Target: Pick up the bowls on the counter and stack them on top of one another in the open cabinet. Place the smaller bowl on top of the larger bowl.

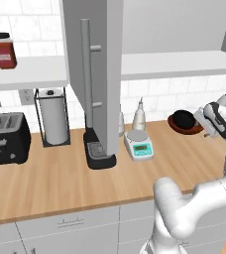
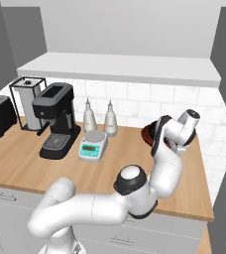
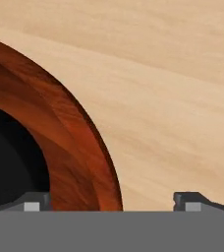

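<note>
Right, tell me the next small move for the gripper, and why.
Probably lower a little and close on the brown bowl's rim. The gripper is open with one fingertip inside the rim and the other over the counter, so the wall sits between them. The black bowl rests inside it.

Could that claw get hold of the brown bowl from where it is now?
Probably yes. The gripper is open, its fingertips straddling the rim of the brown bowl on the counter. The black bowl sits inside, so it might come along.
</note>
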You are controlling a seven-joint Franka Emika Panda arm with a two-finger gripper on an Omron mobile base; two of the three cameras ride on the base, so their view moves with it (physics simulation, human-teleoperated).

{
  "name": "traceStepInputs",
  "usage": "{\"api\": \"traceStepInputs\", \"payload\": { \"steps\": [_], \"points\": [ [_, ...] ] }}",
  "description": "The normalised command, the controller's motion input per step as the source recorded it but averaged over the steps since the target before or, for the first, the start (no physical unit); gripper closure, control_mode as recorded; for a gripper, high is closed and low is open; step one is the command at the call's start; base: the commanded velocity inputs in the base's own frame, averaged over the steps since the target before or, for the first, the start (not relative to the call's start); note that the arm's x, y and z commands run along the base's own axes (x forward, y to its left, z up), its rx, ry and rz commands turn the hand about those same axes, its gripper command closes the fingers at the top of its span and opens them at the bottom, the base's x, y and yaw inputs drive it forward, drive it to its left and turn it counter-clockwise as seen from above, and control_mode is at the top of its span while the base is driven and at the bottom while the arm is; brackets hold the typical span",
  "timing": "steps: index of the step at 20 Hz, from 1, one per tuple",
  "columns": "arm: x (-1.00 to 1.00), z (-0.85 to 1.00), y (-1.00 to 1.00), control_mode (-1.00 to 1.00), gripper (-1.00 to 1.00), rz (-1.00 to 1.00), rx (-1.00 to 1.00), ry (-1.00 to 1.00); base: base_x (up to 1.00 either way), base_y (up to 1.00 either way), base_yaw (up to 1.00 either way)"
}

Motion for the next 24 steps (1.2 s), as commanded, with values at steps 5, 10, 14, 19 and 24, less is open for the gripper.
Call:
{"api": "traceStepInputs", "payload": {
  "steps": [5,10,14,19,24],
  "points": [
    [0.51,-0.14,0.12,-1.0,-1.0,0.0,0.0,0.0,0.0,0.0,0.0],
    [0.05,-0.02,0.03,-1.0,1.0,0.0,0.0,0.0,0.0,0.0,0.0],
    [-0.04,0.14,0.0,-1.0,1.0,0.0,0.0,-0.04,0.0,0.0,0.0],
    [-0.6,0.43,0.41,-1.0,1.0,0.02,-0.05,-0.22,0.0,0.0,0.0],
    [-1.0,0.23,0.68,-1.0,1.0,0.04,-0.15,-0.2,0.0,0.0,0.0]
  ]
}}
